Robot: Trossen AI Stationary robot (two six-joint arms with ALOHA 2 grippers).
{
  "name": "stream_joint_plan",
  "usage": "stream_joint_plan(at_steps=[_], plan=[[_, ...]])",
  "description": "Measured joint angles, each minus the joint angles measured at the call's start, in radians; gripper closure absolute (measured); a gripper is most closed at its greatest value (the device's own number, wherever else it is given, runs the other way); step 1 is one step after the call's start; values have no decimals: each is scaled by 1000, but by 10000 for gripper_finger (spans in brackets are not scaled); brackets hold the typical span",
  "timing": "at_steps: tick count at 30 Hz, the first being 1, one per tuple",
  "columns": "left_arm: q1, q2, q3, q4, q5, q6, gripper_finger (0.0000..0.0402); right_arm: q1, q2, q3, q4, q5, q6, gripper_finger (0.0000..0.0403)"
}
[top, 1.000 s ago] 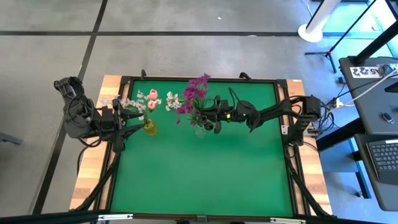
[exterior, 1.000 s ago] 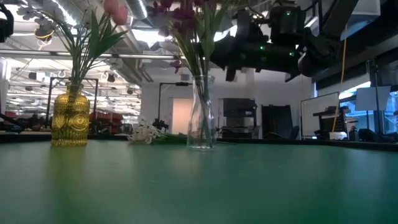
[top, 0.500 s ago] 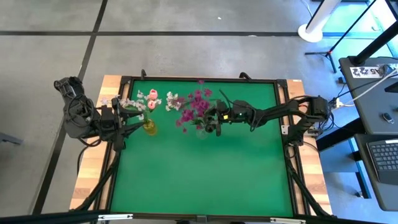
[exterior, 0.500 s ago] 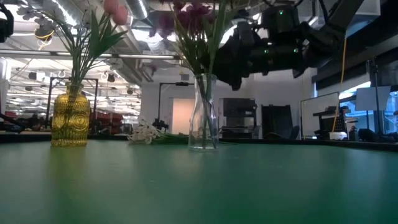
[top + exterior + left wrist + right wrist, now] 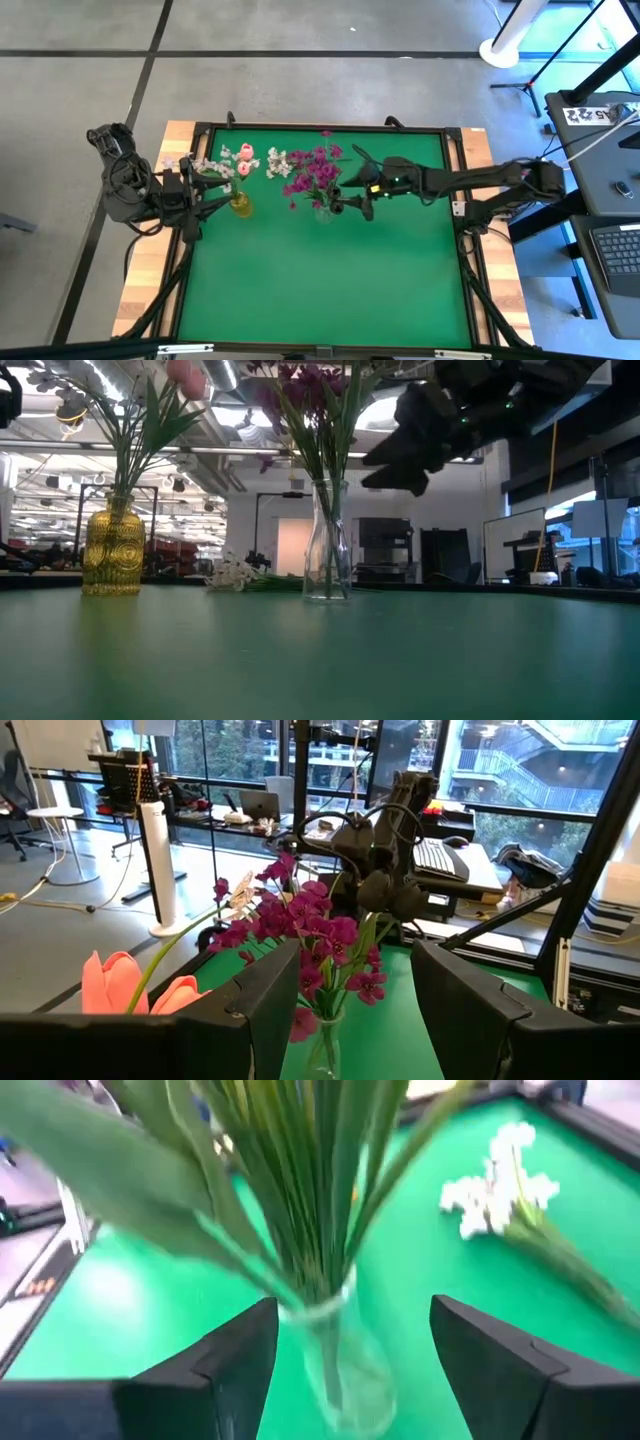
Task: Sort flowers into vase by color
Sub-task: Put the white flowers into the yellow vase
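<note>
- Left gripper (image 5: 205, 190) hangs beside the yellow vase (image 5: 241, 205), far left of the clear vase (image 5: 322, 211); its fingers are parted and empty.
- White sprig (image 5: 277, 162) lies flat on the green mat (image 5: 320, 280), behind and left of the clear vase.
- Right gripper (image 5: 352, 205), spread wide and empty, sits just right of the clear vase, so it seems the nearer arm.

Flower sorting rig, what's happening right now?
The right tool stands open beside the clear vase, which holds the magenta flowers; nothing is in its grip. The left tool waits by the yellow vase, which holds pink and white flowers. One white sprig lies on the green table behind the vases, not yet sorted.
</note>
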Motion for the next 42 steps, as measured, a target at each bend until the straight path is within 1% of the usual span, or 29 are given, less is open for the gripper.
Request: stream_joint_plan(at_steps=[3,5,8,12,14,19,22,25,28,31,33,37,42], plan=[[0,0,0,1,-2,-15,211,0,-37,0,-101,15,-6,142],[0,-3,0,9,0,-23,211,0,-49,0,-167,50,-33,142],[0,-24,20,11,20,-8,211,0,-52,0,-253,127,-86,142],[15,-50,56,14,8,38,211,-1,-51,0,-311,287,-132,142],[37,-67,65,14,7,69,211,-23,-51,0,-307,317,-134,142],[119,-131,67,14,18,157,211,-138,-27,0,-273,276,-174,142],[166,-190,68,45,74,214,211,-222,19,0,-224,203,-227,142],[199,-253,69,56,138,221,211,-291,83,0,-163,137,-284,142],[217,-293,70,56,156,245,211,-336,162,33,-139,80,-333,142],[223,-316,69,62,161,281,211,-351,253,112,-147,39,-375,142],[223,-326,70,68,184,286,211,-350,322,184,-181,30,-400,142],[223,-325,53,66,249,275,211,-348,447,353,-310,-8,-453,142],[223,-326,-1,64,249,249,211,-361,567,535,-493,2,-502,142]])
